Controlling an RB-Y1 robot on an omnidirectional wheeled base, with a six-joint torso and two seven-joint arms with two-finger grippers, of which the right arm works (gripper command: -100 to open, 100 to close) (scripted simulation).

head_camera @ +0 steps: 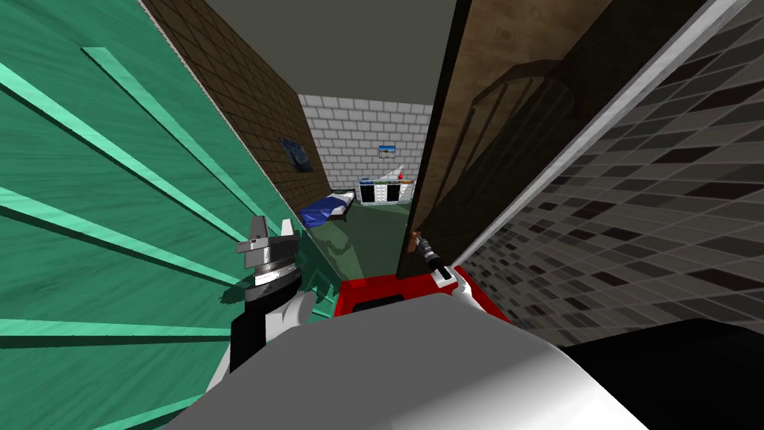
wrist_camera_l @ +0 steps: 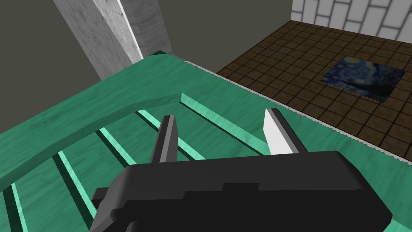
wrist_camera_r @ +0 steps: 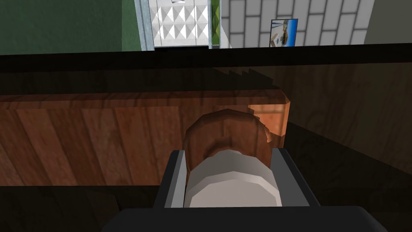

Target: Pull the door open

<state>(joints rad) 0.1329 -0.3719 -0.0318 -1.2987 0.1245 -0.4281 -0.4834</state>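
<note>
- The right gripper (wrist_camera_r: 230,161) is clamped on the door knob (wrist_camera_r: 231,177). Its two fingers press the sides of the knob's grey barrel.
- Just past those fingertips, the knob's round brown base sits flat against the brown wooden door (wrist_camera_r: 100,137).
- From the head view, the right gripper (head_camera: 422,248) reaches the door (head_camera: 507,134) close to its free edge. The door stands ajar, and the gap lies on the side of the gripper nearest the other arm.
- Through that gap, far beyond the gripper, there is a bed (head_camera: 324,209) with a blue cover and a white cabinet (head_camera: 384,192) against a pale brick wall.
- The left gripper (wrist_camera_l: 221,121) holds nothing, with its fingers spread wide apart.
- It hangs just over a green slatted panel (wrist_camera_l: 80,108). The fingertips are close to the panel's face, but I cannot tell whether they touch it.
- Beyond the left fingertips, past the panel's edge, a dark blue painting (wrist_camera_l: 362,78) hangs on a brown tiled wall (wrist_camera_l: 273,60).
- In the head view, the left gripper (head_camera: 272,228) is well apart from the right one, with the door gap between them.
</note>
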